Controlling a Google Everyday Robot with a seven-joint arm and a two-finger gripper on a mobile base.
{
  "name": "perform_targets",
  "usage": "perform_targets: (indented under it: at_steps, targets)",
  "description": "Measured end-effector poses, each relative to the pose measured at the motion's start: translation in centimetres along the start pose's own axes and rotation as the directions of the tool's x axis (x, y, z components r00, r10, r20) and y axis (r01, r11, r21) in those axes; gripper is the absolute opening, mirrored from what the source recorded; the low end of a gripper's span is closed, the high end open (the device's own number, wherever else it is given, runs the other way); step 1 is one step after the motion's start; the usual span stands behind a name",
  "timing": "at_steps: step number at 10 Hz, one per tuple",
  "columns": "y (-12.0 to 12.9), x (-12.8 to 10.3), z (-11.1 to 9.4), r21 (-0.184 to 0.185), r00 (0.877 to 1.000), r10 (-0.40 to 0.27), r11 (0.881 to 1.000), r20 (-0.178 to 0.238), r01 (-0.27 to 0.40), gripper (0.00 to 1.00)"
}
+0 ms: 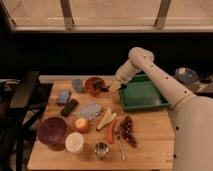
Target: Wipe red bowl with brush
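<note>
Tool clamped shut on the brush, just right of the red bowl on the bench. Bristle head reaches into the bowl, likely for wiping.

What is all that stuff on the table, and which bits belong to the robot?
red bowl: one, orange-red, table's back edge
brush: one, dark, head at the red bowl's right rim
tray: one, green, back right
purple bowl: one, front left
cup: one, white, beside purple bowl
tin: one, metallic, front centre
fork: one, silver, front
grapes: one bunch, dark red, front right
block: one, black, left
cloth: one, grey-blue, centre
table: one, wooden
arm: one, white, from the right
gripper: one, shut on brush, right of the red bowl
</note>
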Motion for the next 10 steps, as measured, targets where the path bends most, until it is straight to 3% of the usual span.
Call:
perform_targets:
  at_steps: [2, 5, 7, 10]
  targets:
    - [-1.1, -0.4, -0.1, 0.013, 1.0, 0.001, 1.0, -0.012, 0.0, 0.0]
    - [-2.8, -3.6, 1.5, 0.011, 0.999, -0.035, 0.999, -0.016, 0.036, 0.0]
    - [-2.5, -5.0, 2.6, -0.007, 0.998, -0.059, 0.998, -0.011, 0.059, 0.0]
    - [-0.7, -4.4, 2.9, -0.034, 0.997, -0.075, 0.997, -0.01, 0.075, 0.0]
